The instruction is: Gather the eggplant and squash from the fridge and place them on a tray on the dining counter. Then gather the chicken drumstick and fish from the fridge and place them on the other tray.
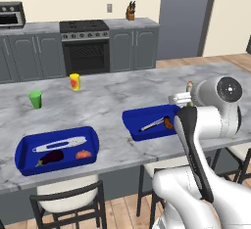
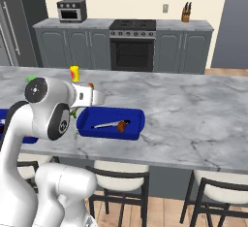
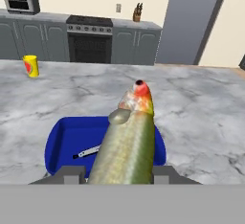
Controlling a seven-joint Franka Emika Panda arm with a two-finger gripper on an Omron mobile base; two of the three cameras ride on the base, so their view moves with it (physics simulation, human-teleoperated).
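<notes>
My gripper (image 3: 117, 174) is shut on the fish (image 3: 127, 144), a long olive-green body whose reddish head points away from the hand. The fish hangs above the right blue tray (image 3: 57, 139). In the base views the gripper (image 1: 188, 96) (image 2: 90, 94) hovers over that tray's near end, and the fish's tip (image 1: 189, 85) shows past the wrist. That tray (image 1: 133, 124) (image 2: 137, 119) holds the brown chicken drumstick (image 1: 168, 122) (image 2: 122, 126) and a thin utensil. The left blue tray (image 1: 22, 150) holds the dark eggplant (image 1: 51, 158), the orange squash (image 1: 83, 154) and a white utensil.
A yellow container (image 1: 74, 82) (image 3: 31, 66) and a green cup (image 1: 35, 99) stand on the marble counter (image 1: 103, 101) beyond the trays. Stools (image 1: 66, 203) line its near edge. The stove (image 1: 84, 44) and cabinets run along the back wall.
</notes>
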